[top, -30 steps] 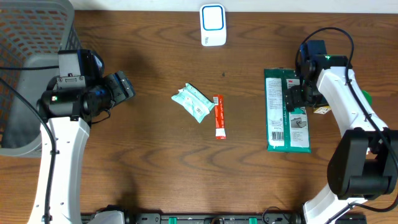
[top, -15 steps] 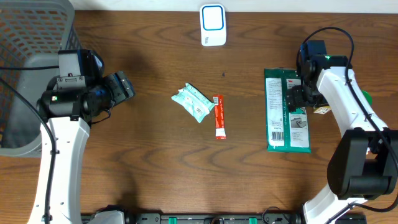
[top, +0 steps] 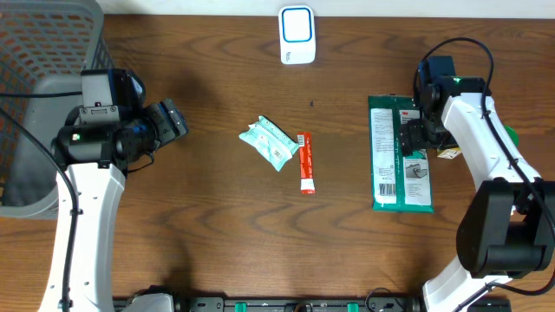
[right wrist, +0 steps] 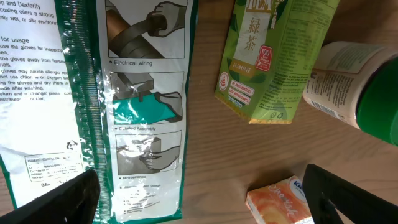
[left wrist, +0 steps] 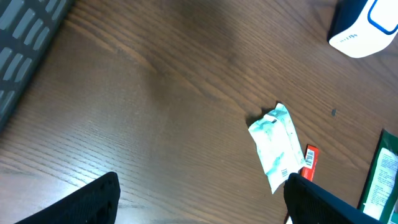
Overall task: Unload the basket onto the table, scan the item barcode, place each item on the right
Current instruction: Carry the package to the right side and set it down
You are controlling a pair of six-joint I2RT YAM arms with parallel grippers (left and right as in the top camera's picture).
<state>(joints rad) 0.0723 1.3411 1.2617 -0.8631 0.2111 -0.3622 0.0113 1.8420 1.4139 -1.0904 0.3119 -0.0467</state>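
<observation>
The green glove package (top: 386, 165) lies flat on the table (top: 217, 234) on your right side, printed back facing up, its long side running away from you. It is well apart from the white-and-blue scanner (top: 297, 33) at the far edge. So nothing of the scan shows as done: the package has not been lifted, and it has yet to be picked up, carried to the scanner and turned so its barcode faces the reader. I can pick out the barcode near the package's near-left corner in the overhead view.

Your right gripper (top: 414, 137) sits above the package's right edge, about halfway along its length. Its jaws stand fully apart and hold nothing. In the wrist view, the right gripper (right wrist: 202, 196) has one finger over the package (right wrist: 93, 93) and the other out over the bare wood, past an orange packet (right wrist: 280, 202). A green tea box (right wrist: 273, 56) and a bottle (right wrist: 348, 81) lie just beside the package on that side (watch them on the way down). Whether the fingers touch the package yet, I cannot tell.

Your left gripper (top: 169, 121) is also wide apart and empty, hanging near the basket (top: 43, 43), well away from the package. A small teal packet (top: 270, 143) and a red sachet (top: 304, 162) lie mid-table, untouched.
</observation>
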